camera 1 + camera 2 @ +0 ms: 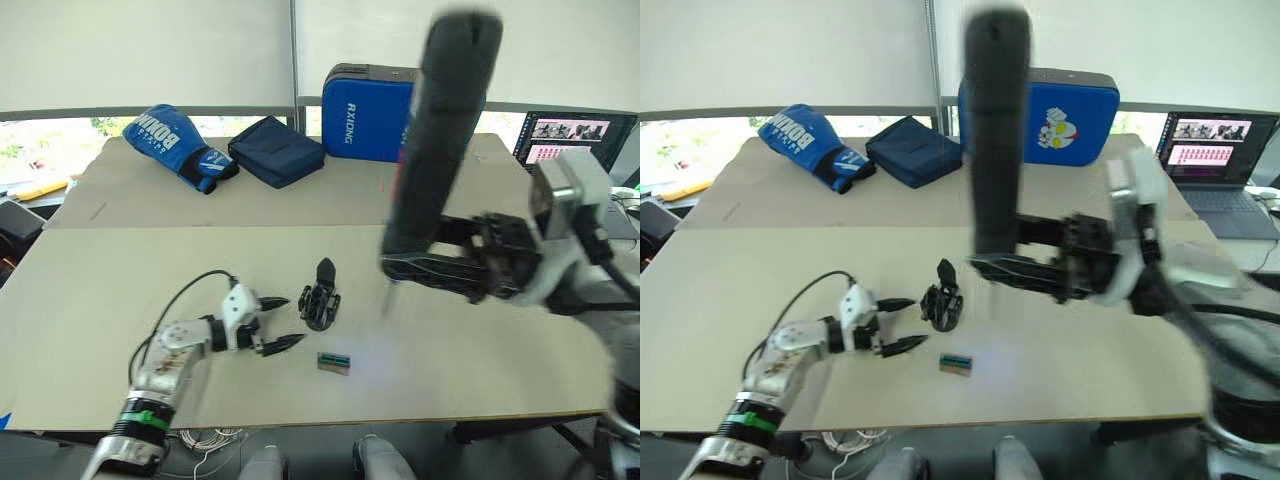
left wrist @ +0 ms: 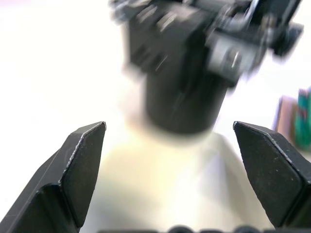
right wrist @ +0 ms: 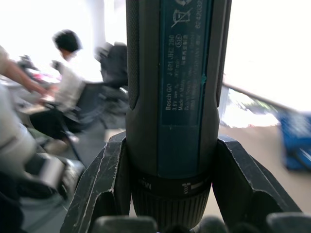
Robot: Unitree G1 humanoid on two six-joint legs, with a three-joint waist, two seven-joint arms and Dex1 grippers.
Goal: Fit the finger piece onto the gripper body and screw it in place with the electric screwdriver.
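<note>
Both fingers of the right gripper point(image 3: 170, 194) press against the sides of the electric screwdriver point(image 1: 440, 130), holding it upright above the table point(image 1: 100, 290) with its thick black handle on top and its thin metal bit pointing down, clear of the tabletop. Fingers of the left gripper point(image 1: 278, 322) are spread wide apart with nothing between them, low over the table and aimed at the gripper body point(image 1: 318, 305), which lies just beyond their tips. Against the far end of that body sits the finger piece point(image 1: 326, 270), its pointed tip sticking up; whether it is seated cannot be told. Just beside these, nearer the table's front edge, lies a small tan block point(image 1: 334, 362) with a green top. Farther back are a blue boxing glove point(image 1: 175, 145), a dark blue pouch point(image 1: 275, 150), a blue pad point(image 1: 1060, 118) and a laptop point(image 1: 570, 140).
</note>
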